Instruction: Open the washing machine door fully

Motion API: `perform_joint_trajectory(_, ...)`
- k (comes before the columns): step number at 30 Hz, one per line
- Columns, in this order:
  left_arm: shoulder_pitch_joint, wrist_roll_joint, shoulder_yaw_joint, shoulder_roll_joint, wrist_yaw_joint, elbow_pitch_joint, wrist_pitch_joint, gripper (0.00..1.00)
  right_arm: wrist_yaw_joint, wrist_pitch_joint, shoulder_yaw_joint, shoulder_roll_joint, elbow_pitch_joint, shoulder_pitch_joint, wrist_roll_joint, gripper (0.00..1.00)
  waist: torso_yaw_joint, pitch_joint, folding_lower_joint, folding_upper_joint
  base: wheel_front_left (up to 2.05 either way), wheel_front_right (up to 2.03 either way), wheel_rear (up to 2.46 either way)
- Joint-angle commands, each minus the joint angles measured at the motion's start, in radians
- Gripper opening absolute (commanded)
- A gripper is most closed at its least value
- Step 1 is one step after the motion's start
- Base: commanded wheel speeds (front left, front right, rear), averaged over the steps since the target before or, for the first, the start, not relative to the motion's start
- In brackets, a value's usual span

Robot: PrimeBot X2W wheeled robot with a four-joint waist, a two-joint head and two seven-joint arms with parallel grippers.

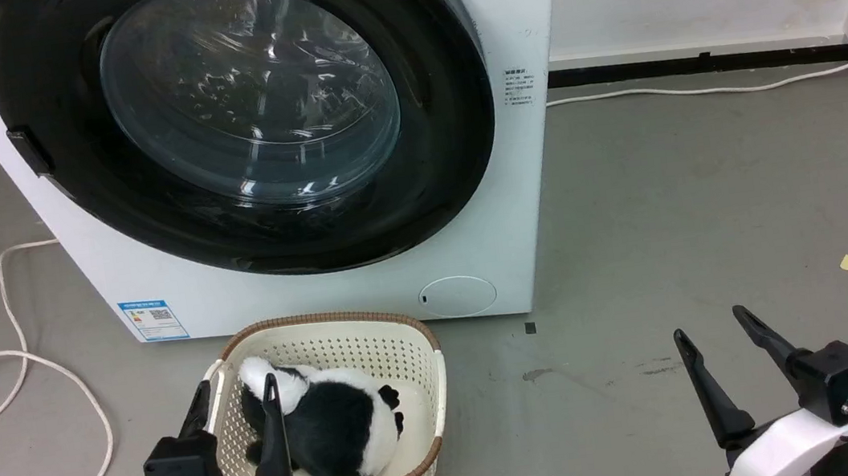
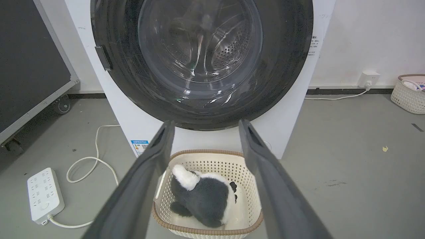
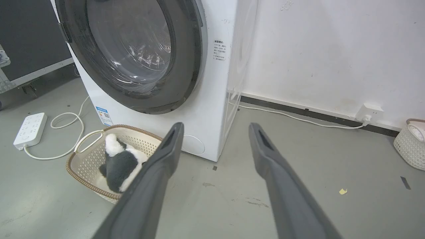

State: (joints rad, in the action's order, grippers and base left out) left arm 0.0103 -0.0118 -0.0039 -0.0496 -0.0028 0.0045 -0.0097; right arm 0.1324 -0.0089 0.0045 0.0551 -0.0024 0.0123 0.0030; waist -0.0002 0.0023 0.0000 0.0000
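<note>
The washing machine door, a glossy black disc with a bulging glass centre, lies flat against the front of the white washing machine. A small black tab sits on the door's left edge. The steel drum shows through the glass in the left wrist view, where the door is straight ahead. My left gripper is open and empty, low over the basket, well short of the door. My right gripper is open and empty above bare floor, right of the machine's front. The right wrist view shows the door at an angle, far ahead.
A cream perforated basket holding a black-and-white plush stands on the floor against the machine's front. A white cable and a power strip lie at the left. Another basket sits by the wall, far right.
</note>
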Motion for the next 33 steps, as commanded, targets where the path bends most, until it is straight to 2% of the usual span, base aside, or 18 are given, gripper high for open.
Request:
perform_joint_trajectory(1, 0.002, -0.003, -0.004, 0.000, 0.002, 0.000, -0.010, 1.00, 0.000, -0.011, 0.002, 0.000, -0.001, 0.001, 0.009, 1.00, 0.000, 0.002, 0.0000, 0.0000, 0.00, 0.00, 0.00)
perform_joint_trajectory(19, -0.021, -0.022, -0.037, 0.000, 0.016, -0.019, -0.047, 1.00, 0.000, -0.048, 0.008, 0.031, -0.015, -0.048, 0.018, 1.00, 0.032, 0.066, 0.0000, 0.0000, 0.00, 0.00, 0.00)
perform_joint_trajectory(29, -0.045, -0.036, -0.071, 0.000, 0.036, -0.036, -0.072, 1.00, -0.001, -0.051, 0.029, 0.103, -0.016, -0.168, 0.085, 1.00, 0.064, 0.128, 0.0000, 0.0000, 0.00, 0.00, 0.00)
perform_joint_trajectory(31, -0.058, -0.045, -0.085, 0.000, 0.043, -0.039, -0.085, 1.00, -0.001, -0.041, 0.045, 0.139, -0.012, -0.242, 0.129, 1.00, 0.085, 0.155, 0.0000, 0.0000, 0.00, 0.00, 0.00)
perform_joint_trajectory(33, -0.062, -0.049, -0.092, 0.000, 0.047, -0.039, -0.089, 1.00, -0.001, -0.038, 0.047, 0.147, -0.007, -0.267, 0.146, 1.00, 0.094, 0.161, 0.0000, 0.0000, 0.00, 0.00, 0.00)
